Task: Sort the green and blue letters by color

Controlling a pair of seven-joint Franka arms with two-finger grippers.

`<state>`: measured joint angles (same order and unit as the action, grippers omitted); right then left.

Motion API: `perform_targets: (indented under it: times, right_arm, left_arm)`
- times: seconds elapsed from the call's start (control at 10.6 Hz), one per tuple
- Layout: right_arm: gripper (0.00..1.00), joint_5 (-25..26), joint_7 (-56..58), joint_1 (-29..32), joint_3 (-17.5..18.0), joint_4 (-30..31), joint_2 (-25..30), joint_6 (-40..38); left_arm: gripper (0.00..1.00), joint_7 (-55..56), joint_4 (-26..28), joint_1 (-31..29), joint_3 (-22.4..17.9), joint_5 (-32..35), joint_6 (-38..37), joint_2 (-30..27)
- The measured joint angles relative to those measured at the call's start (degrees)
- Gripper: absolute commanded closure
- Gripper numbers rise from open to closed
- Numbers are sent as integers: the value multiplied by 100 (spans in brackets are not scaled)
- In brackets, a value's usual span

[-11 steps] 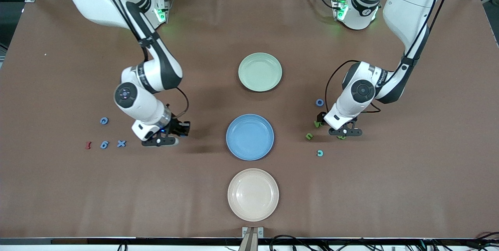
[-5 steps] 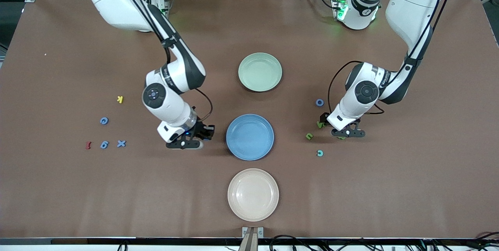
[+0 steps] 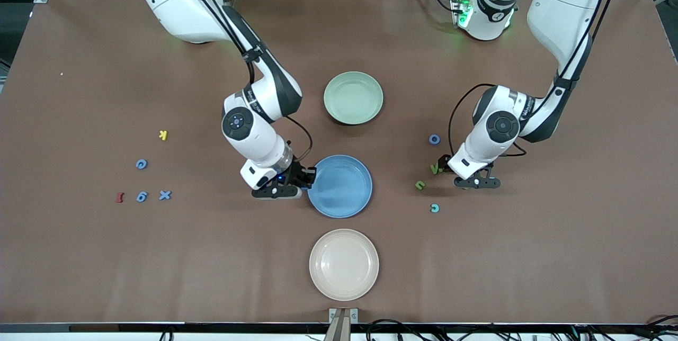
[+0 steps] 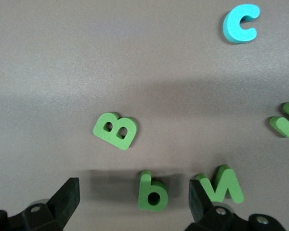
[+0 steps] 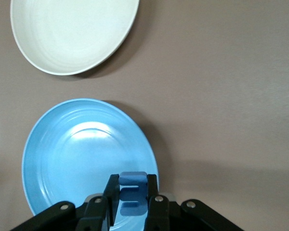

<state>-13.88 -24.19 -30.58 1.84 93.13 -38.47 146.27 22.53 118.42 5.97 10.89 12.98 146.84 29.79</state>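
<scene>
Bright, even overhead light; soft shadows under arms; faint glare on blue plate [image 5: 82, 144]; focus sharp.

Right end effector [image 5: 130, 199] clamps blue letter [image 5: 131, 195] over blue plate [image 5: 62, 149] rim.

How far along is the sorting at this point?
Nothing is sorted yet: the blue plate and green plate hold no letters. The right gripper holds a blue E over the blue plate's rim. The left gripper, open, hovers over the green b. Other letters remain.
</scene>
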Motion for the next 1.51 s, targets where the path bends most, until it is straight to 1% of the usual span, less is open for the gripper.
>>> perform_targets:
  times: [0.28, 0.38, 0.47, 0.66, 0.76, 0.85, 0.94, 1.13, 1.32, 1.51]
  right_arm:
    - [100, -49, -34, -206, 0, -218, -141, 58]
    - [100, -50, -37, -263, 1, -294, -183, 58]
    - [100, -51, -37, -314, 2, -361, -230, 69]
    - [100, -52, -38, -409, 2, -417, -316, 164]
    - [91, -52, -39, -446, 2, -423, -348, 234]
    - [58, -52, -39, -475, 1, -426, -384, 362]
    - [1, -52, -39, -496, 1, -427, -416, 463]
    - [0, -73, -62, -512, 1, -429, -433, 530]
    - [0, -204, -85, -512, -7, -451, -433, 533]
    - [0, -237, -86, -496, -32, -495, -433, 534]
  left_arm:
    - [0, 0, 34, -2, -2, 9, -80, 24]
    - [47, 0, 43, -1, -2, 11, -80, 46]
    - [99, 0, 48, 4, -2, 12, -80, 52]
    - [100, 0, 46, 12, 1, 13, -79, 51]
    - [100, 0, 39, 13, 16, 13, -79, 40]
    - [100, 0, 34, 16, 16, 13, -82, 21]
    - [100, 5, 32, 16, 15, 13, -83, 6]
    - [100, 43, 32, 21, 14, 14, -116, -26]
    - [100, 80, 21, 24, 15, 14, -111, -23]
    - [100, 417, -60, 43, 59, 14, -83, -34]
